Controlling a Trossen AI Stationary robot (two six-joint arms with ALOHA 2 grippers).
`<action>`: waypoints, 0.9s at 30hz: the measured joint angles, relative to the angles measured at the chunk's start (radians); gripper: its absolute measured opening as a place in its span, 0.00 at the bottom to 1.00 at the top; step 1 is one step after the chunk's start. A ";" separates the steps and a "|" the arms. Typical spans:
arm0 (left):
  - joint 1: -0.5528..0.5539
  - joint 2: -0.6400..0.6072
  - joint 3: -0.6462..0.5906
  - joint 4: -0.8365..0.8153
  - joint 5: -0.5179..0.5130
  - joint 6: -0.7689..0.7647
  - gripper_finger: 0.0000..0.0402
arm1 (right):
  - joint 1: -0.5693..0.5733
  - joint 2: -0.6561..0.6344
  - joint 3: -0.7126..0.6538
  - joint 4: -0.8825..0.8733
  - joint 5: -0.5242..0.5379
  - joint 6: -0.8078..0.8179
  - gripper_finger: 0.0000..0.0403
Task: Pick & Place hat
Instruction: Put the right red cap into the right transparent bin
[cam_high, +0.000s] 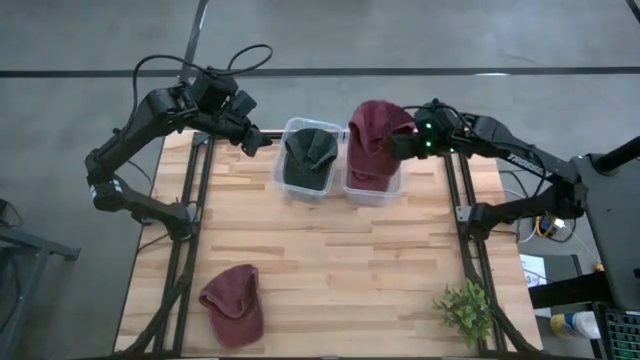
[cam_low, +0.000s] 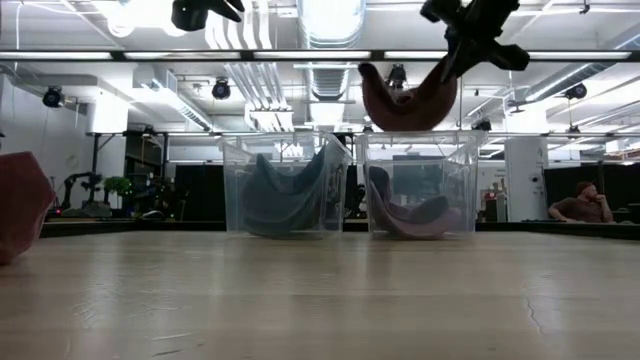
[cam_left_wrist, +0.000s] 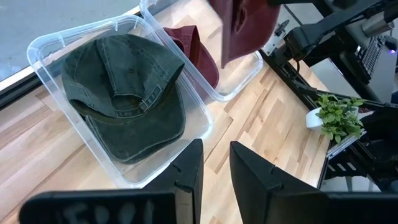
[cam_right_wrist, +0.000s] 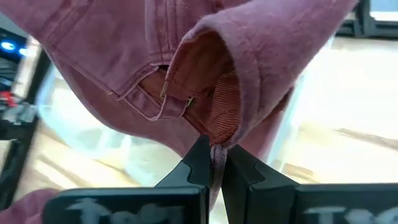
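Note:
A maroon hat (cam_high: 375, 135) hangs from my right gripper (cam_high: 403, 143) above the right clear bin (cam_high: 372, 192). In the low view the hat (cam_low: 408, 100) is clear of the bin's rim (cam_low: 415, 135), and another maroon hat (cam_low: 410, 215) lies inside that bin. My right gripper (cam_right_wrist: 216, 158) is shut on the hat. My left gripper (cam_high: 258, 142) is open and hovers at the far-left side of the left bin (cam_high: 300, 125), which holds a dark green hat (cam_left_wrist: 124, 93). A third maroon hat (cam_high: 232, 303) rests on the table near its near-left corner. My right gripper pinches the maroon hat's rim edge (cam_right_wrist: 219, 138) between its two fingers, beside the back strap and buckle (cam_right_wrist: 177, 99). The fingers slant down from the table's right side. The hat is lifted clear and hangs below and beside the fingers, slack, over the right bin.
The two clear bins stand side by side at the table's far middle. A small green plant (cam_high: 465, 310) stands at the near-right corner. Bare wooden table (cam_high: 350, 270) lies between the bins and the near edge. A person (cam_low: 582, 205) sits in the room beyond.

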 joint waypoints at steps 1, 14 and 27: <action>0.000 0.000 0.000 0.000 0.000 -0.003 0.18 | -0.006 0.008 -0.001 -0.007 0.000 -0.002 0.03; 0.000 0.000 0.000 -0.001 -0.001 -0.001 0.18 | -0.055 0.126 -0.002 -0.027 -0.112 0.006 0.03; 0.000 0.000 0.000 -0.004 -0.001 0.003 0.18 | -0.072 0.160 -0.002 -0.029 -0.175 0.017 0.08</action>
